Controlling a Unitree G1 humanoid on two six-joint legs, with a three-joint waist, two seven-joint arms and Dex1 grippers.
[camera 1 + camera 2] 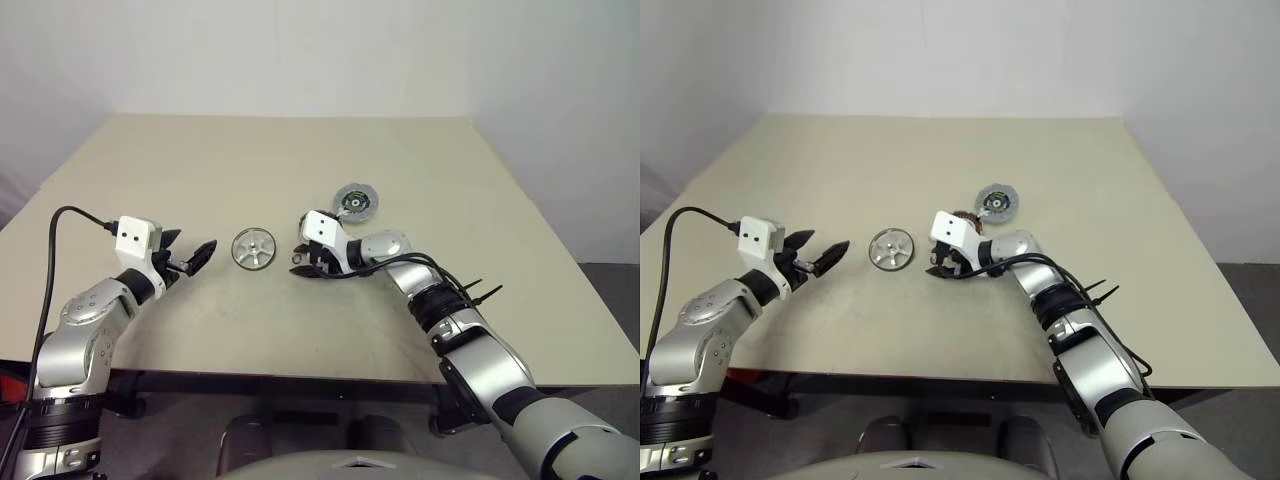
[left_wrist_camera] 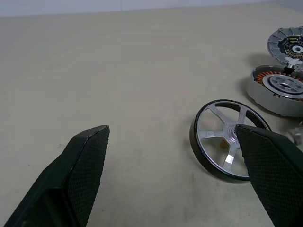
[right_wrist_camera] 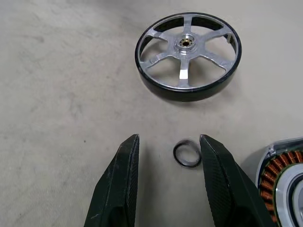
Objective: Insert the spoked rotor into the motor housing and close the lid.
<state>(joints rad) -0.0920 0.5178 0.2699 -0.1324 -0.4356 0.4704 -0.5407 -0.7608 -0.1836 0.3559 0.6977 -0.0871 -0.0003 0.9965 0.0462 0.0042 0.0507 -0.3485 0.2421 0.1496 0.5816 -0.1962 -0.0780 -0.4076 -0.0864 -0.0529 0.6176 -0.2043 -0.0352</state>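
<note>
The spoked rotor (image 1: 253, 249), a silver wheel with a dark rim, lies flat on the table between my two grippers. My left gripper (image 1: 195, 246) hovers to its left with its fingers wide open, the rotor (image 2: 222, 137) just beyond one fingertip. My right gripper (image 1: 302, 266) sits low over the table to the rotor's right, open. A small black ring (image 3: 186, 154) lies on the table between its fingers, and the rotor (image 3: 188, 56) is ahead of them. The motor housing (image 2: 279, 90), with copper windings, stands right beside this gripper. Behind the housing the round lid (image 1: 356, 202) lies open.
The beige table (image 1: 200, 170) runs far behind the parts. Its front edge (image 1: 300, 375) passes just under my forearms. A black cable (image 1: 60, 225) loops from my left wrist.
</note>
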